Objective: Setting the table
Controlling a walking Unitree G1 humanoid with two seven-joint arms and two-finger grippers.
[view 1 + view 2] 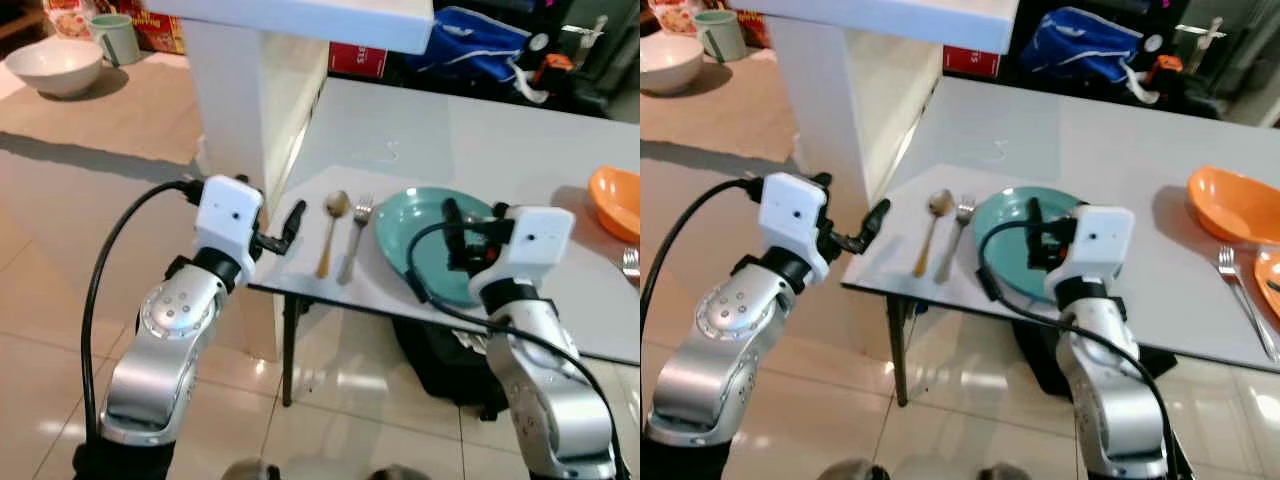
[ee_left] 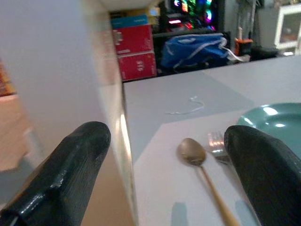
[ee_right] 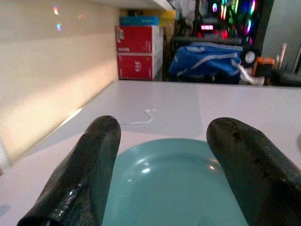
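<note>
The teal plate [image 1: 430, 240] sat near the front edge of the white table [image 1: 480, 150], round and glossy with a shallow dish to it, catching a couple of light glints. Just beside it on the robot's left lay a silver fork [image 1: 355, 235], and next to that a spoon [image 1: 331, 230] with a dull metal bowl and a gold-looking handle, both lined up parallel with handles pointing at the table edge. The right gripper [image 1: 450, 212] hung over the near rim of the plate, its rough black fingers [image 3: 89, 174] spread apart with nothing between them, the plate showing in the gap. The left gripper [image 1: 294, 218] hovered at the table's corner, just left of the spoon, fingers [image 2: 70, 165] also spread wide and holding nothing. Further out, an orange bowl [image 1: 618, 200] with a smooth curved rim sat on the right end of the table, with another fork [image 1: 1240, 290] beside it. A thin white bit of string or wire [image 2: 186, 108] lay on the tabletop behind the cutlery. Beyond the table were a blue bag [image 3: 207, 63] and red boxes [image 3: 138, 52]. Off to the left, a white bowl [image 1: 55, 65] and a pale green mug [image 1: 117, 38] sat on a tan surface.
</note>
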